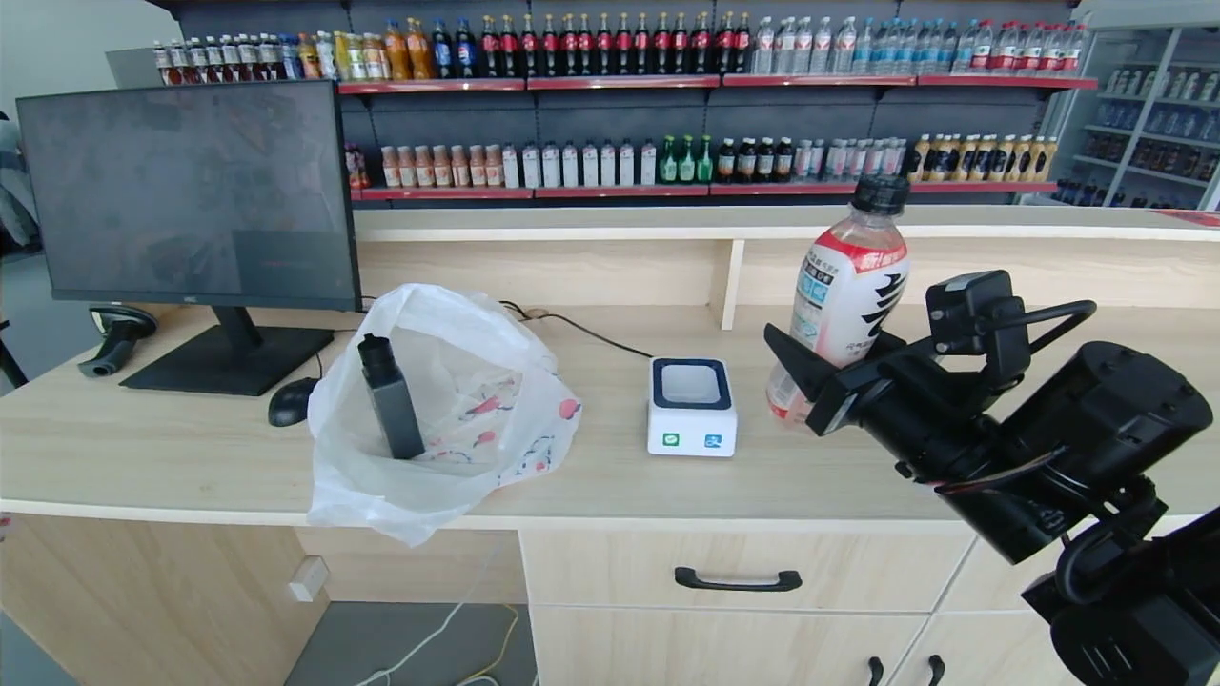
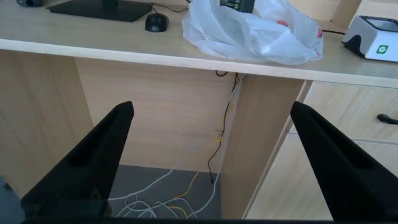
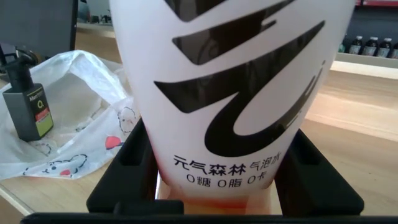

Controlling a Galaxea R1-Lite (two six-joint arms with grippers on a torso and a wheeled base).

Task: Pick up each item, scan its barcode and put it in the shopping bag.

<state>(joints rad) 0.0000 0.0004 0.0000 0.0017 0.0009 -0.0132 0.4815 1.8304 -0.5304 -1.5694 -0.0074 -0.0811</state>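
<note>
A clear drink bottle (image 1: 846, 286) with a white label and black cap stands tilted just above the counter, right of the white barcode scanner (image 1: 692, 407). My right gripper (image 1: 818, 367) is shut on the bottle (image 3: 224, 93) around its lower half. The white plastic shopping bag (image 1: 448, 410) sits open left of the scanner, with a dark grey bottle (image 1: 390, 396) standing inside it. My left gripper (image 2: 211, 155) is open in front of the counter, above the height of its top, with the bag (image 2: 255, 31) and the scanner (image 2: 373, 38) beyond it on the counter top.
A monitor (image 1: 191, 195) on its stand, a black mouse (image 1: 291, 401) and a handheld scanner (image 1: 112, 343) occupy the counter's left. A cable (image 1: 572, 329) runs behind the bag. A raised wooden ledge (image 1: 762, 229) backs the counter. Drawers (image 1: 739, 579) lie below the front edge.
</note>
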